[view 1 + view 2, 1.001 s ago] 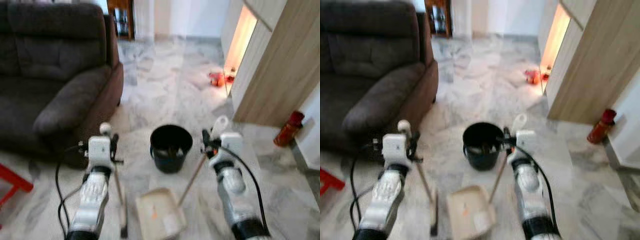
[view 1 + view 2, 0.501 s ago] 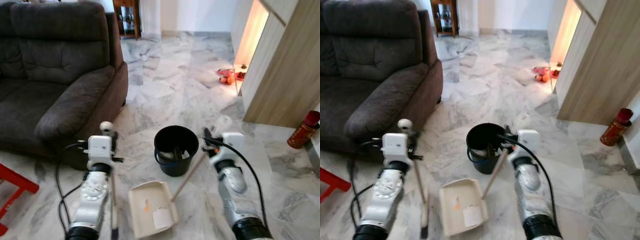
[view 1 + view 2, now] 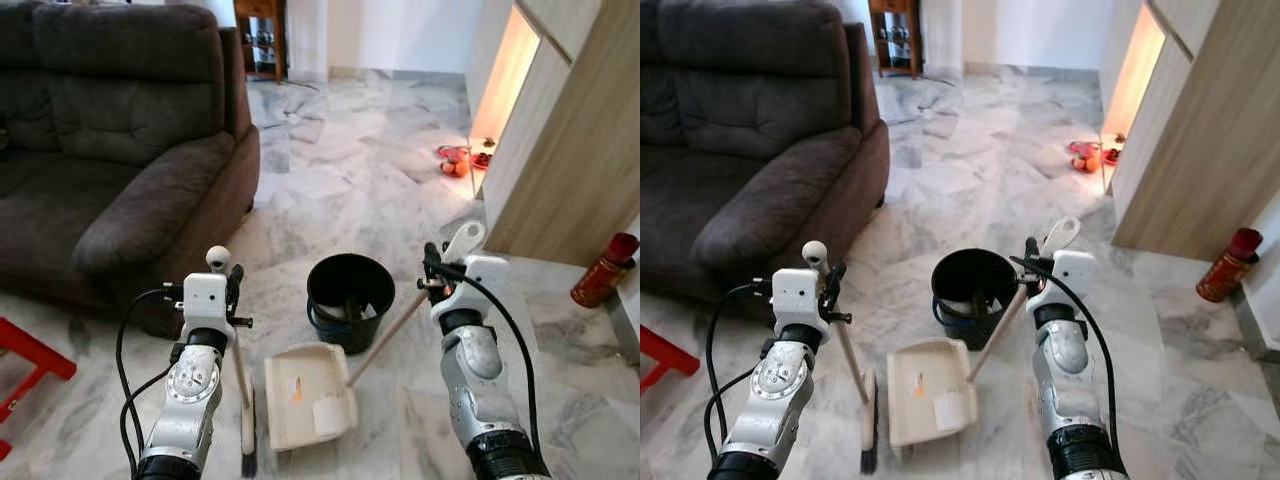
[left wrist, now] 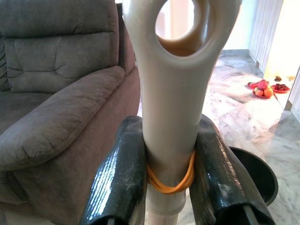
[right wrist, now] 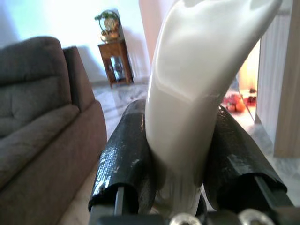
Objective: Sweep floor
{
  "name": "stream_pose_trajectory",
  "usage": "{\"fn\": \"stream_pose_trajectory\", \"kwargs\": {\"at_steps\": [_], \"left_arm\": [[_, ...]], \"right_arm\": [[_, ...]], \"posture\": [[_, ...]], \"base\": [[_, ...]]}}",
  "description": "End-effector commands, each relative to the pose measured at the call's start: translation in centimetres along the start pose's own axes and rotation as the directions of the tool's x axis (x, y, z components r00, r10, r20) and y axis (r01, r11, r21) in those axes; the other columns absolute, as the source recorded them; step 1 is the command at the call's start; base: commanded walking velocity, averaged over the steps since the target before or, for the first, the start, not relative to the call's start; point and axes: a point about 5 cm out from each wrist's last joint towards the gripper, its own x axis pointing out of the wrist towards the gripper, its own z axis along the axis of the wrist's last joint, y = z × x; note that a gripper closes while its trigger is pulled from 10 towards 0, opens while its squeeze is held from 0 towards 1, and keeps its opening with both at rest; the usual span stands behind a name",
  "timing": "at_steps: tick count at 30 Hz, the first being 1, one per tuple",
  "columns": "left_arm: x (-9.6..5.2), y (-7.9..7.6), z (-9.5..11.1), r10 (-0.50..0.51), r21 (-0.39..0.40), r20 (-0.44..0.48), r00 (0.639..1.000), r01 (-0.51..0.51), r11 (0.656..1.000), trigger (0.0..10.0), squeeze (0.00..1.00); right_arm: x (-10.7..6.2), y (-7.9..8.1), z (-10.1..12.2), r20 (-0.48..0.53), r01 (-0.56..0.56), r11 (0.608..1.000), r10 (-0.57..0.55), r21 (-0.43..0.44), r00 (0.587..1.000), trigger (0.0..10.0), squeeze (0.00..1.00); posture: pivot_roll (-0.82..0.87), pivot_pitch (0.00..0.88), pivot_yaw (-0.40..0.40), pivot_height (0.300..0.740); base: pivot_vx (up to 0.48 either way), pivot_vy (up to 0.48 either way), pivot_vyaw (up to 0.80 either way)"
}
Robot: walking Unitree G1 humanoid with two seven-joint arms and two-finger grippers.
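Note:
My left gripper (image 3: 233, 291) is shut on the cream handle of a broom (image 3: 244, 398). The broom's dark bristles rest on the marble floor beside the left edge of a cream dustpan (image 3: 305, 398). My right gripper (image 3: 431, 272) is shut on the dustpan's long cream handle (image 3: 384, 338), which slants down to the pan. The pan lies flat on the floor and has a white label and a small orange sticker on it. A black bucket (image 3: 350, 299) stands just behind the pan, between my arms. In the wrist views, black fingers (image 4: 121, 180) clamp the broom handle (image 4: 171, 117), and black fingers (image 5: 124, 159) clamp the dustpan handle (image 5: 187, 112).
A dark grey sofa (image 3: 110, 160) fills the left side. A red frame (image 3: 30, 365) sits at the near left. On the right stand a wooden cabinet (image 3: 570, 150) and a red canister (image 3: 597, 270). Red and orange items (image 3: 458, 160) lie on the floor farther ahead.
The view has shifted and sharpened as the camera moved. The broom head now lies closer to the dustpan's left edge, and the dustpan handle sits a little higher on the right.

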Motion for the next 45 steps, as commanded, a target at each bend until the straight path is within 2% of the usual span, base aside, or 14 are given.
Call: {"fn": "stream_pose_trajectory", "kwargs": {"at_steps": [1,10,16,19,25,30,38,45], "left_arm": [[0.3,0.4,0.9,0.01,0.019,0.043,0.999,-0.011,1.0,10.0,0.0],[0.3,0.6,0.8,0.013,0.025,0.042,0.999,-0.014,1.0,10.0,0.0],[0.3,0.6,0.8,0.009,0.025,0.04,0.999,-0.01,1.0,10.0,0.0],[0.3,0.6,0.8,0.01,0.024,0.04,0.999,-0.011,1.0,10.0,0.0],[0.3,0.6,0.8,0.009,0.024,0.04,0.999,-0.01,1.0,10.0,0.0],[0.3,0.8,0.9,0.009,0.037,0.047,0.999,-0.01,0.999,10.0,0.0],[0.2,0.8,1.0,0.0,0.059,0.055,0.998,-0.004,0.998,10.0,0.0],[0.2,0.9,0.9,0.005,0.065,0.057,0.998,-0.009,0.998,10.0,0.0]], "right_arm": [[0.8,0.3,2.4,0.085,-0.007,1.0,0.006,0.011,0.996,10.0,0.0],[0.7,1.3,4.7,0.108,-0.091,0.996,0.09,0.003,0.99,10.0,0.0],[0.4,0.5,5.5,0.046,-0.107,0.992,0.11,-0.073,0.993,10.0,0.0],[0.4,0.5,6.1,0.057,-0.103,0.993,0.107,-0.065,0.993,10.0,0.0],[0.7,1.3,8.8,0.155,-0.109,0.994,0.109,-0.01,0.982,10.0,0.0],[1.1,2.1,12.1,0.307,-0.083,0.995,0.062,0.057,0.95,10.0,0.0],[1.0,1.7,13.6,0.38,-0.023,0.997,-0.007,0.073,0.925,10.0,0.0],[1.0,2.2,13.5,0.384,-0.024,0.996,-0.009,0.083,0.923,10.0,0.0]], "posture": [[0.13,0.0,0.016,0.74],[0.13,0.0,0.016,0.74],[0.12,0.0,0.017,0.74],[0.12,0.0,0.018,0.74],[0.12,0.0,0.019,0.74],[0.13,0.0,0.02,0.74],[0.13,0.0,0.024,0.74],[0.14,0.0,0.025,0.74]], "base": [[0.0,0.0,0.0],[0.0,0.0,0.0],[0.0,0.0,0.0],[0.0,0.0,0.0],[0.0,0.0,0.0],[0.0,0.0,0.0],[0.0,0.0,0.0],[0.084,0.0,0.0]]}}
